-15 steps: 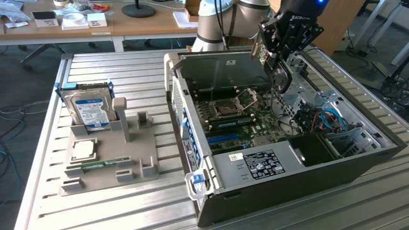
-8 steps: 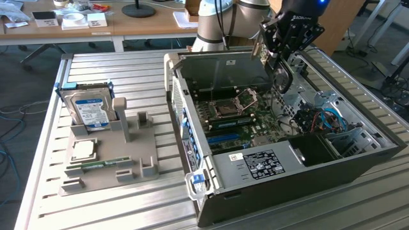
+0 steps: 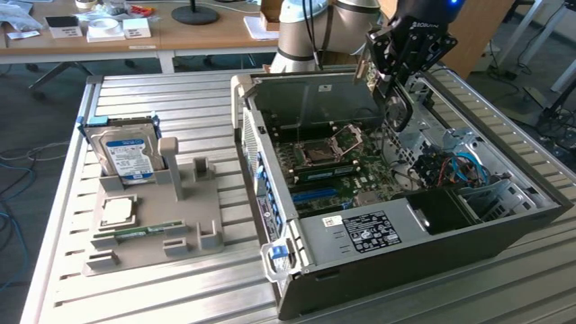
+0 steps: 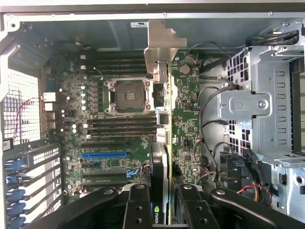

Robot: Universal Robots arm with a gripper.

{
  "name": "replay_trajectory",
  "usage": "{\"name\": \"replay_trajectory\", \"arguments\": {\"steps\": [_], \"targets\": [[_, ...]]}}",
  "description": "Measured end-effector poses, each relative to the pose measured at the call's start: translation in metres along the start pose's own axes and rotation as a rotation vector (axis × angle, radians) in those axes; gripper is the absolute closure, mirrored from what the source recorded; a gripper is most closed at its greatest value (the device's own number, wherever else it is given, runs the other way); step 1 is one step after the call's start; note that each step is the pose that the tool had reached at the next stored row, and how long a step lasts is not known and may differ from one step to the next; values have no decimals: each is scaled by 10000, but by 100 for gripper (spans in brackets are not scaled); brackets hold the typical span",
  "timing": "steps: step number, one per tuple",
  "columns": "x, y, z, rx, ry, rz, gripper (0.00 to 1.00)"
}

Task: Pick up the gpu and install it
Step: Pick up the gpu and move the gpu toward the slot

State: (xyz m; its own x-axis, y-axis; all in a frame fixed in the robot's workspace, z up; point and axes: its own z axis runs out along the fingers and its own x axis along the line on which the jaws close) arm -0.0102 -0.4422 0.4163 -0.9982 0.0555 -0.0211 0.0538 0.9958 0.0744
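Item: gripper (image 3: 393, 79), black, on a pale robot arm, upper right of the exterior view, hanging over the far end of the open computer case (image 3: 405, 260); jaws clamped on the gpu (image 3: 397, 113). Item: gpu, thin dark card, held on edge and hanging from the jaws inside the mouth of the case, above the motherboard (image 3: 335, 170) and not seated in it. In the wrist view the gripper (image 4: 164, 202) has one black finger on each face of the gpu (image 4: 160, 160), which is seen edge-on with its silvery end bracket (image 4: 159, 45) at the end away from the fingers, near the case wall. Item: motherboard, green, with an empty CPU socket (image 4: 127, 95), rows of dark memory slots and a blue slot (image 4: 104, 154) to one side of the card. Item: metal drive cage (image 4: 267, 105) with black, red and blue cables, on the card's other side. Item: grey parts holder (image 3: 166, 226), lower left of the exterior view, well apart from the case. It carries a blue-labelled hard drive (image 3: 126, 154) standing upright, a square processor chip (image 3: 118, 210) lying flat, and a small green memory stick (image 3: 144, 231) in its slot. Item: slatted metal worktop (image 3: 180, 293) under both the holder and the case. Item: wooden desk (image 3: 212, 35) with small boxes, across the top of the exterior view.
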Motion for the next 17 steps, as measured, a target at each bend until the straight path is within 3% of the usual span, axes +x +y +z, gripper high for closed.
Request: {"name": "replay_trajectory", "arguments": {"steps": [6, 17], "targets": [[-49, 2, 1, -1, 0, 1, 74], [-350, 20, 9, -3, 0, 1, 74]]}}
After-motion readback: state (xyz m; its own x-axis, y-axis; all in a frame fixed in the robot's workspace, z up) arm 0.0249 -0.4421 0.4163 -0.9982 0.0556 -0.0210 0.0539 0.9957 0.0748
